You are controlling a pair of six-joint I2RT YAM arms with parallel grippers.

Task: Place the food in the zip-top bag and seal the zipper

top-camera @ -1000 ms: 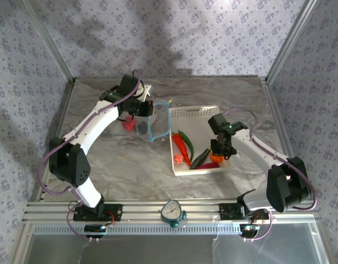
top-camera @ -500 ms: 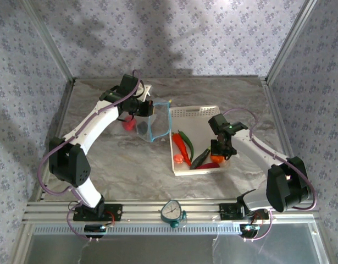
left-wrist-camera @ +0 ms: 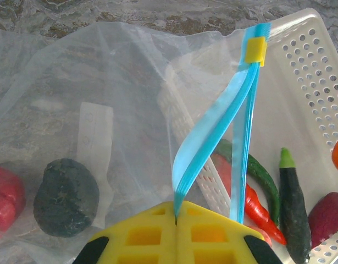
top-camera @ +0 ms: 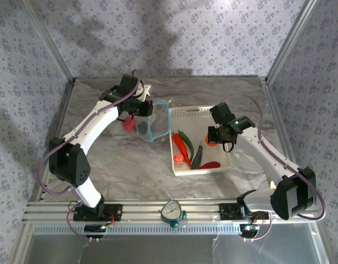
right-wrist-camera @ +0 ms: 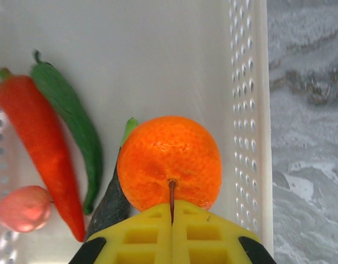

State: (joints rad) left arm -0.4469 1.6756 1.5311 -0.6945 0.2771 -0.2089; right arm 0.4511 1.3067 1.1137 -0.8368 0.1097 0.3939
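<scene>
At the left edge of the left wrist view a red food piece (left-wrist-camera: 4, 195) is cut off, with a dark lump (left-wrist-camera: 65, 197) beside it. Both are hazy through the zip-top bag (left-wrist-camera: 103, 82), inside or behind it I cannot tell. The left gripper (left-wrist-camera: 176, 215) has its jaws pressed onto the zipper (left-wrist-camera: 212, 129). Over the white basket (right-wrist-camera: 248, 110), the right gripper (right-wrist-camera: 172, 212) pinches the orange (right-wrist-camera: 169, 159), which half hides an eggplant (right-wrist-camera: 109, 206).

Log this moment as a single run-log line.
left end effector: shut on zipper | right end effector: shut on orange over basket | bag: black piece, red piece inside | seal: not done
</scene>
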